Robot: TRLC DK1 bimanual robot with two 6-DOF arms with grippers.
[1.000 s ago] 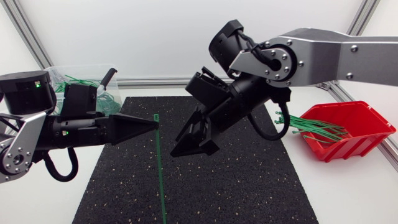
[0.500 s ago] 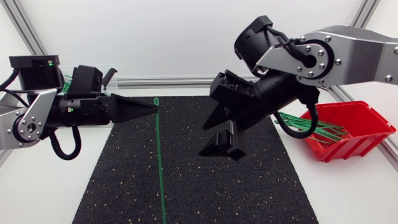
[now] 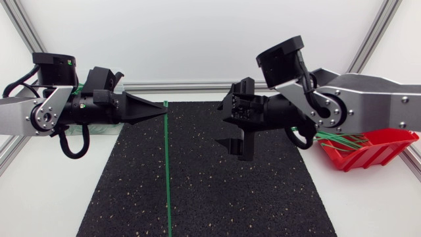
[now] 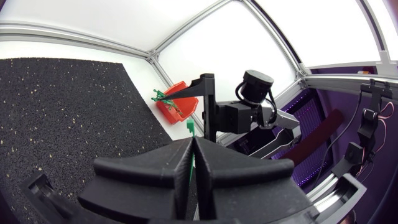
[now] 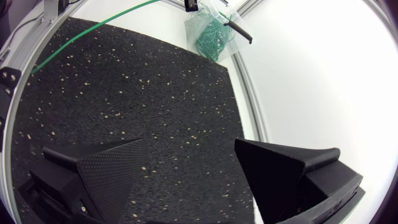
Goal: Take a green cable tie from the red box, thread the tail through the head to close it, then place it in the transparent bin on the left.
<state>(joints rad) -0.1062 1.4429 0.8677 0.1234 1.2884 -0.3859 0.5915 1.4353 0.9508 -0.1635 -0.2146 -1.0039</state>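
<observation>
My left gripper (image 3: 163,109) is shut on a green cable tie (image 3: 167,171) just below its head. The tail hangs straight down over the black mat (image 3: 263,191). In the left wrist view the tie's head (image 4: 191,129) sticks out past the shut fingertips (image 4: 186,158). My right gripper (image 3: 235,128) stands open and empty to the right of the tie, apart from it. The right wrist view shows its fingers (image 5: 106,168) wide apart, with the tie (image 5: 93,30) far ahead. The red box (image 3: 371,150) with green ties lies at the right. The transparent bin (image 5: 214,31) holds several ties.
The black mat covers the middle of the table, with white table surface (image 3: 39,197) on both sides. My left arm (image 3: 59,112) hides most of the bin in the head view. A metal frame rail (image 3: 191,85) runs along the back.
My right gripper opened wide and drew back to the right, away from the tie, turning level. My left arm moved a little, still holding the tie.
</observation>
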